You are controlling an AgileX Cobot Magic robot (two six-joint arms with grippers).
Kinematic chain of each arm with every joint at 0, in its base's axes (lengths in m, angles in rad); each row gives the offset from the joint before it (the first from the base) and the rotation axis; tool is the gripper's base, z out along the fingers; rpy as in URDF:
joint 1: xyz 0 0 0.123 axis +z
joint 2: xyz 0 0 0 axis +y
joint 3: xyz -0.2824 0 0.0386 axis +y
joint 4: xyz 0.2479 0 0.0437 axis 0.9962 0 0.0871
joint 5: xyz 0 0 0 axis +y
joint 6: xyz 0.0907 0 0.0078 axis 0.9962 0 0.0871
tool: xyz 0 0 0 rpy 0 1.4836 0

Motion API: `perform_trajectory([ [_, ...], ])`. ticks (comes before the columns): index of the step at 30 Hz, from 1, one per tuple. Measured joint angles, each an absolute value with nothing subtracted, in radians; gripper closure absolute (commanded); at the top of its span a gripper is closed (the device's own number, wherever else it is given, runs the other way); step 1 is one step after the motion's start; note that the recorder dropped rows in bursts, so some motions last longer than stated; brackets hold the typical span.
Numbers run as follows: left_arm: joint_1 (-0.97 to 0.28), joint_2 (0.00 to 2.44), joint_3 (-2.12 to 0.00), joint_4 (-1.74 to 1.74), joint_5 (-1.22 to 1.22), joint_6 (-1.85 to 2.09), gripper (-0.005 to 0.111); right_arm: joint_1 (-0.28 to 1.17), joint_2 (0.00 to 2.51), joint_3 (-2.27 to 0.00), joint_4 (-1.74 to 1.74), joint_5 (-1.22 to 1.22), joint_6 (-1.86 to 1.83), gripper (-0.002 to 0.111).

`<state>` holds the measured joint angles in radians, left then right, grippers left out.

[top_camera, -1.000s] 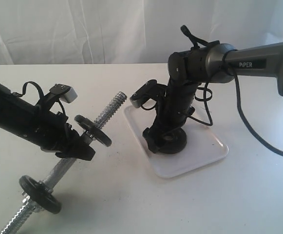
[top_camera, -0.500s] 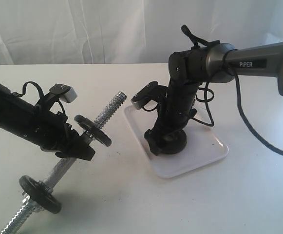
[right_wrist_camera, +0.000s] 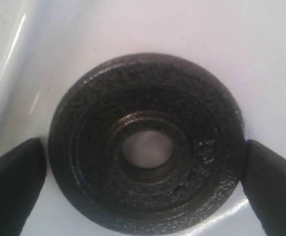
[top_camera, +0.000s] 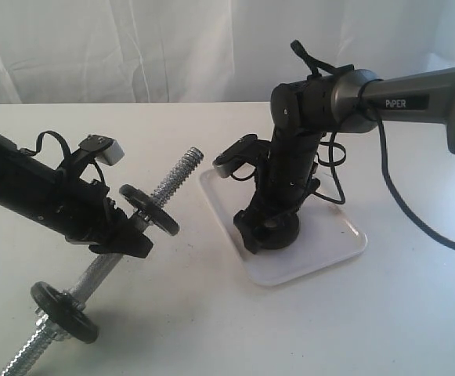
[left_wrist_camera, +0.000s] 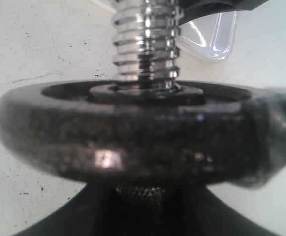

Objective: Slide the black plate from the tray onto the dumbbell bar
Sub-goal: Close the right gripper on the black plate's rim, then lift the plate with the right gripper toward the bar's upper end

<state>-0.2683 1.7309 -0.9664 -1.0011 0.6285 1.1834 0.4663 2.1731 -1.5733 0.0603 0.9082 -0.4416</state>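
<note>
The black plate [right_wrist_camera: 98, 162] lies flat in the white tray [right_wrist_camera: 241, 39], its central hole facing up. My right gripper [right_wrist_camera: 146, 147] is open around it, with one finger [right_wrist_camera: 15, 182] at each side of the rim, very close or just touching. Seen from outside, the right gripper [top_camera: 262, 227] points down onto the black plate [top_camera: 283, 232] in the tray [top_camera: 333, 243]. My left gripper [top_camera: 129, 233] is shut on the dumbbell bar [top_camera: 176, 176] and holds it tilted, its upper threaded end toward the tray.
Two other black discs sit on the bar: one [top_camera: 150, 210] just above my left gripper, one [top_camera: 64, 312] near the low end. The upper disc [left_wrist_camera: 133, 142] fills the left wrist view. A cable [top_camera: 415, 215] hangs from the right arm.
My right gripper has shifted slightly sideways over the plate, covering more of it. The left arm and the bar have not moved.
</note>
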Motion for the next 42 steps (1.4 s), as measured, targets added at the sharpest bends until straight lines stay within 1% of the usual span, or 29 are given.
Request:
perform_trajectory([
  [13, -0.268, 1.731, -0.966, -1.001, 0.629, 1.183, 0.107, 0.466, 2.173, -1.573, 0.06, 0.877, -0.426, 0.003],
  [15, -0.268, 1.731, -0.966, -1.001, 0.629, 1.183, 0.107, 0.466, 2.173, -1.573, 0.06, 0.877, -0.422, 0.007],
  [17, -0.268, 1.731, -0.966, -1.001, 0.629, 1.183, 0.107, 0.466, 2.173, -1.573, 0.06, 0.875, -0.42, 0.013],
  [20, -0.268, 1.731, -0.966, -1.001, 0.629, 1.183, 0.107, 0.466, 2.173, -1.573, 0.06, 0.875, -0.411, 0.032],
  [23, -0.268, 1.731, -0.966, -1.001, 0.629, 1.183, 0.107, 0.466, 2.173, -1.573, 0.06, 0.873, -0.41, 0.064],
  [26, -0.268, 1.731, -0.966, -1.001, 0.629, 1.183, 0.107, 0.466, 2.173, -1.573, 0.06, 0.873, -0.401, 0.102],
  [27, -0.268, 1.731, -0.966, -1.001, 0.629, 1.183, 0.107, 0.466, 2.173, -1.573, 0.06, 0.873, -0.399, 0.108],
  [36, -0.268, 1.731, -0.966, -1.001, 0.628, 1.183, 0.107, 0.466, 2.173, -1.573, 0.06, 0.884, -0.312, 0.108],
  [39, -0.268, 1.731, -0.966, -1.001, 0.628, 1.183, 0.107, 0.466, 2.173, -1.579, 0.058, 0.929, -0.297, 0.108],
  [42, -0.268, 1.731, -0.966, -1.001, 0.626, 1.183, 0.107, 0.464, 2.175, -1.596, 0.058, 1.03, -0.296, 0.108],
])
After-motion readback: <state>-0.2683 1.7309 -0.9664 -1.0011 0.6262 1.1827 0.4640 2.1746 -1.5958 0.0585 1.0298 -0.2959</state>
